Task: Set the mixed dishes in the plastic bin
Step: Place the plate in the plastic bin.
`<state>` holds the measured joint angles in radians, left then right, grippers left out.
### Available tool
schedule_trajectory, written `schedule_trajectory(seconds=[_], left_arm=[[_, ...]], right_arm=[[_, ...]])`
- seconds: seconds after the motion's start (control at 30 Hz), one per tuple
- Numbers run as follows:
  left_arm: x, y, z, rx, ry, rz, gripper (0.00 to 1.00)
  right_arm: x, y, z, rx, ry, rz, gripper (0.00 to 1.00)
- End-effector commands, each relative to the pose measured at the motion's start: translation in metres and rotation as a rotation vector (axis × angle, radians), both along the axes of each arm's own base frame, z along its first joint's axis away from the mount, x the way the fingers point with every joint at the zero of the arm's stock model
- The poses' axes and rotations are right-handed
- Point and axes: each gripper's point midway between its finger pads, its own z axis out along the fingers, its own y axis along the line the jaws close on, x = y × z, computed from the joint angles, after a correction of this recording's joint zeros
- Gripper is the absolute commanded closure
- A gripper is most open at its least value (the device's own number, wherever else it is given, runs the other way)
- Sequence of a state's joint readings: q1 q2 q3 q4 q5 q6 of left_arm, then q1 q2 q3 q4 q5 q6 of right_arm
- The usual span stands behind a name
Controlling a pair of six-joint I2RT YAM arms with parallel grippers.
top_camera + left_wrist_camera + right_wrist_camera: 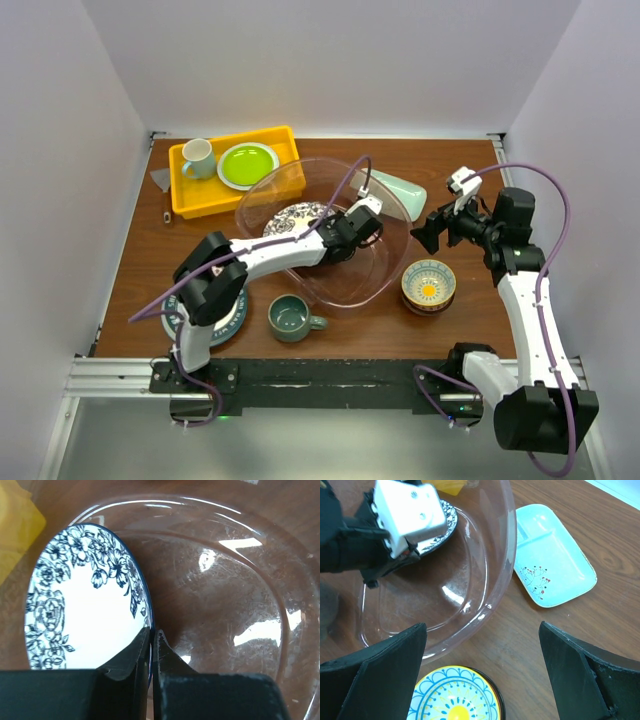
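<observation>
Count on table: one clear bin, one yellow tray, one divided tray, one patterned bowl, two mugs — pale mug, grey-green mug — and three plates: floral plate, lime-green plate, partly hidden plate

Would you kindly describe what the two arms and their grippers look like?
The left arm and right arm have white links, black joints and looping purple cables. The left gripper and right gripper have black, wedge-shaped fingers. A small red mark sits on the left arm's black joint.
</observation>
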<state>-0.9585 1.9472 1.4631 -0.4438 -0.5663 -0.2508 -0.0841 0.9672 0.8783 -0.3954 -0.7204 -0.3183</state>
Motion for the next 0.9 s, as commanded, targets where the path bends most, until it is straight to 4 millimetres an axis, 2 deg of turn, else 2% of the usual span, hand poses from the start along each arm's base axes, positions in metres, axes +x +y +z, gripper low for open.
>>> schedule_trajectory(seconds=[0.0, 0.1, 0.13, 0.2, 0.23, 0.3, 0.33, 0.4, 0.43, 0.47, 0.5, 0.6, 0.63, 0.7, 0.8, 0.87], left_arm=[[0.01, 0.003, -0.011, -0.007, -0.011, 0.037, 1.0], [0.009, 0.001, -0.017, -0.01, 0.005, 0.034, 0.88], [0.009, 0.0, -0.017, -0.013, 0.006, 0.034, 0.79], [0.008, -0.002, -0.016, -0.023, 0.01, 0.029, 0.7], [0.009, -0.005, -0.011, -0.036, 0.004, 0.028, 0.6], [0.009, -0.006, -0.004, -0.043, 0.005, 0.026, 0.49], [0.01, -0.007, 0.006, -0.058, -0.003, 0.024, 0.39], [0.01, -0.009, 0.02, -0.087, -0.017, 0.021, 0.31], [0.009, -0.01, 0.034, -0.116, -0.032, 0.016, 0.25], [0.009, -0.009, 0.044, -0.136, -0.043, 0.016, 0.23], [0.007, -0.008, 0.063, -0.168, -0.066, 0.008, 0.19], [0.001, -0.003, 0.087, -0.213, -0.093, -0.016, 0.13], [-0.003, -0.001, 0.107, -0.259, -0.115, -0.029, 0.12], [-0.012, 0.009, 0.129, -0.299, -0.14, -0.045, 0.09], [-0.023, 0.024, 0.155, -0.361, -0.177, -0.059, 0.07], [-0.027, 0.035, 0.164, -0.382, -0.186, -0.057, 0.07]], right_arm=[[0.005, 0.0, 0.006, -0.008, -0.033, -0.003, 0.02], [0.006, 0.0, 0.004, -0.01, -0.031, -0.004, 0.02], [0.006, 0.0, 0.005, -0.009, -0.031, -0.002, 0.02], [0.006, -0.001, 0.005, -0.01, -0.031, -0.005, 0.02], [0.006, -0.001, 0.005, -0.01, -0.031, -0.005, 0.02], [0.006, -0.001, 0.004, -0.013, -0.031, -0.005, 0.02], [0.006, -0.001, 0.004, -0.013, -0.031, -0.005, 0.02], [0.006, -0.002, 0.005, -0.018, -0.034, -0.008, 0.02], [0.006, -0.002, 0.004, -0.018, -0.032, -0.008, 0.02], [0.006, -0.002, 0.004, -0.021, -0.033, -0.007, 0.02], [0.006, -0.002, 0.003, -0.022, -0.032, -0.007, 0.02], [0.006, -0.003, 0.003, -0.027, -0.033, -0.01, 0.02], [0.006, -0.003, 0.003, -0.026, -0.033, -0.009, 0.02], [0.006, -0.003, 0.003, -0.03, -0.036, -0.007, 0.02], [0.005, -0.004, 0.003, -0.036, -0.035, -0.005, 0.02], [0.005, -0.003, 0.003, -0.039, -0.038, 0.004, 0.02]])
